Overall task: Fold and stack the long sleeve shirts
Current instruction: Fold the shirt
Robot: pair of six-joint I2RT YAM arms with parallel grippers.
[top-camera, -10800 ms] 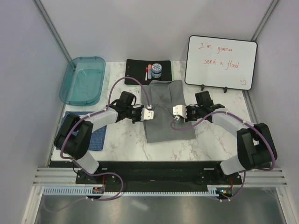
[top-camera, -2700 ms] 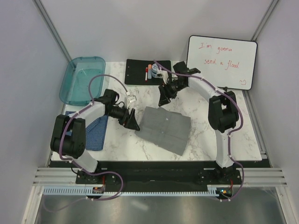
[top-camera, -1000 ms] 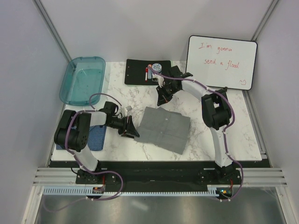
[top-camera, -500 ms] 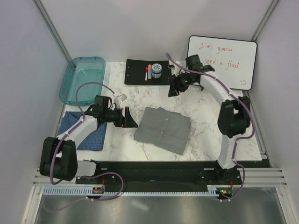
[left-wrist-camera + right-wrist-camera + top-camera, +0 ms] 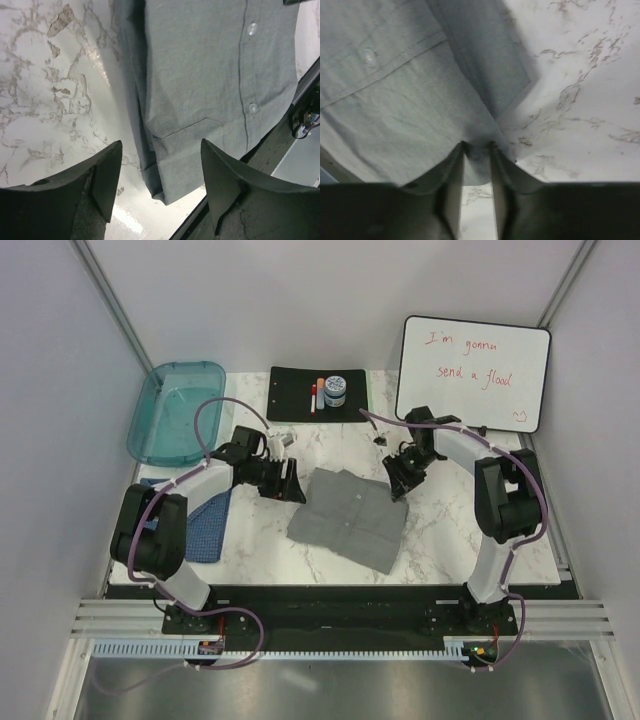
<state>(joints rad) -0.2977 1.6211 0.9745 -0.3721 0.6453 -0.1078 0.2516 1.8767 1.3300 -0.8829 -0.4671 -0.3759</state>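
Left fingers point(image 5: 106, 172) wide beside grey shirt point(image 5: 350, 520); right fingers point(image 5: 450, 200) narrow, seemingly around its edge.

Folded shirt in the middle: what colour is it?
The shirt is plain grey, clearest in the left wrist view.

The folded shirt point(image 5: 350, 522) lies mid-table point(image 5: 455, 530). The other shirt point(image 5: 208, 528) lies well to its left, at the table's left edge. A tray point(image 5: 176, 366) sits at the far left corner, with a clipboard point(image 5: 290, 390) to its right. A whiteboard point(image 5: 475, 373) stands at the far right.
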